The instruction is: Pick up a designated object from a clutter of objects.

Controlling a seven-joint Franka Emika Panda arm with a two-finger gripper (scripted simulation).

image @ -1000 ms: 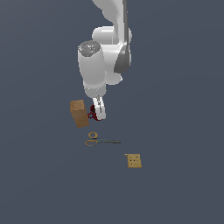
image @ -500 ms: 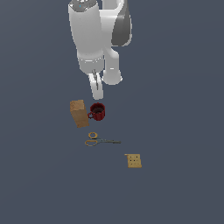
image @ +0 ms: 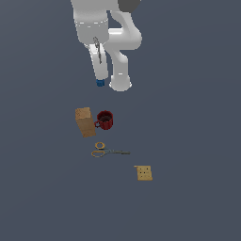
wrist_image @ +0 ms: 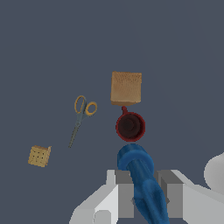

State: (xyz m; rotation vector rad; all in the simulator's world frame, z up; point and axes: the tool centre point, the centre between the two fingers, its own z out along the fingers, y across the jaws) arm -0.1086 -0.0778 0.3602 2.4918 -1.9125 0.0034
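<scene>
Your pincer (image: 100, 80) hangs high in the upper part of the exterior frame, well clear of the grey surface (image: 188, 141), and it is pinching the blue piece (image: 100, 83). In the exterior view only the blue tip shows, poking out below the fingers, a little left of centre and above the rest of the clutter. In the wrist view the same blue piece (wrist_image: 142, 183) fills the lower middle of the frame, a rounded blue shaft clamped between the two grey pads (wrist_image: 124, 194), with its end pointing toward the mug.

Down on the surface, you have the box (image: 85, 121) left of centre in the exterior frame, standing slightly tilted, and the mug (image: 105, 120) just to its right, upright with its opening showing; whether the two actually touch is hard to tell. Below them lie the scissors (image: 107, 151), yellow loops toward the frame's left and blades pointing right. The tan square (image: 143, 172) lies flat lower right of the scissors, apart from everything else.

The wrist view shows the same four: box (wrist_image: 126, 88) above the mug (wrist_image: 130, 126) at centre, scissors (wrist_image: 81, 116) left of them, square (wrist_image: 39, 155) at the lower left.
</scene>
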